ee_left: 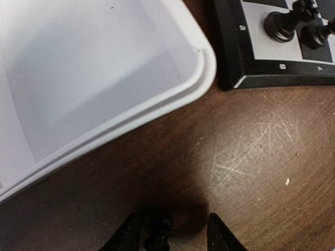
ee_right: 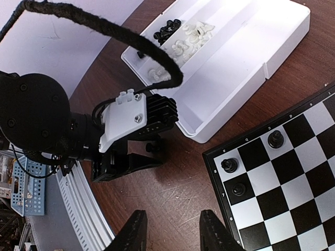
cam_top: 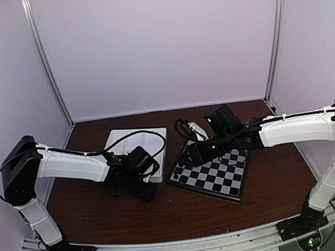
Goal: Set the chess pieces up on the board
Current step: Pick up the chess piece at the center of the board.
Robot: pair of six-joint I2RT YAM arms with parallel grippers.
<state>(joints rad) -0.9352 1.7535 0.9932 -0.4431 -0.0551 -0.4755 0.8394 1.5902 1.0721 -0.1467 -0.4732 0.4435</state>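
The board [cam_top: 213, 175] lies right of centre, and its corner shows in the left wrist view [ee_left: 272, 81]. Three black chess pieces [ee_right: 228, 165] stand near that corner of the board [ee_right: 293, 188]. My left gripper [ee_left: 170, 235] is open and low over the table in front of the tray. A small black piece [ee_left: 158, 238] sits between its fingers, close to the left finger [ee_left: 128, 236] and apart from the right one. My right gripper [ee_right: 172, 232] is open and empty above bare table, left of the board's corner. More black pieces [ee_right: 166, 29] and white pieces [ee_right: 191, 39] lie in the tray.
The white divided tray [cam_top: 134, 143] lies left of the board, with its near compartment [ee_left: 104, 68] bare. The left arm's wrist [ee_right: 125, 123] and a black cable [ee_right: 104, 26] sit between tray and table edge. A metal rail [ee_right: 78, 198] runs along the near edge.
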